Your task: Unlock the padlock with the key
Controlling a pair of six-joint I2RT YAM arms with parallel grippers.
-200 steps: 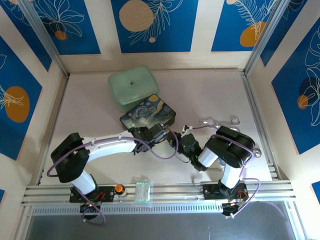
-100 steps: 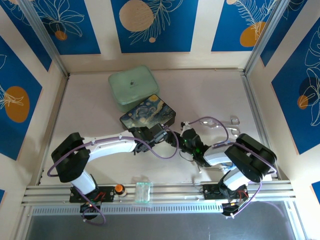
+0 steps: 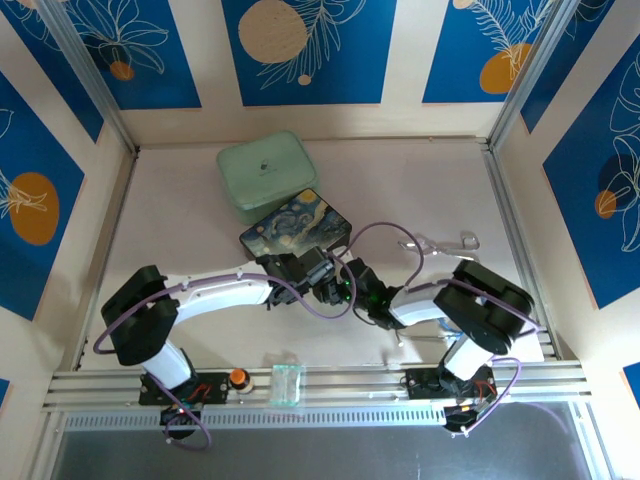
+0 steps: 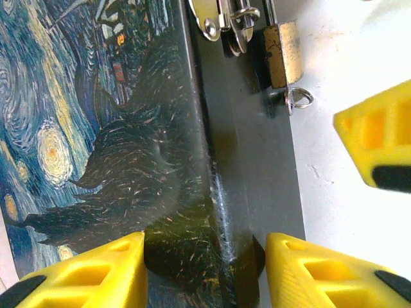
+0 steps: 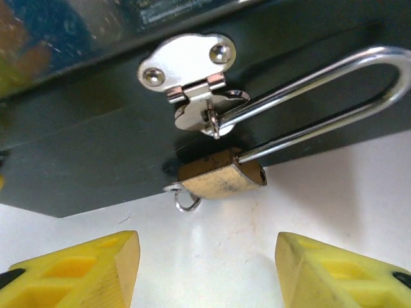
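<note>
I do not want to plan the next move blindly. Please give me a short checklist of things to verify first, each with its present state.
1. Painted box held by the left gripper: ok, the box fills the gap between its fingers.
2. Right gripper free: ok, open and empty, facing the padlock.
3. Padlock unlocked: ok, it seems; one leg of the shackle is out of the body.
4. Shackle out of the latch: not ok, it is threaded through it.
5. Key in the keyhole: cannot tell; a small ring hangs at the body's end, perhaps its head.
</note>
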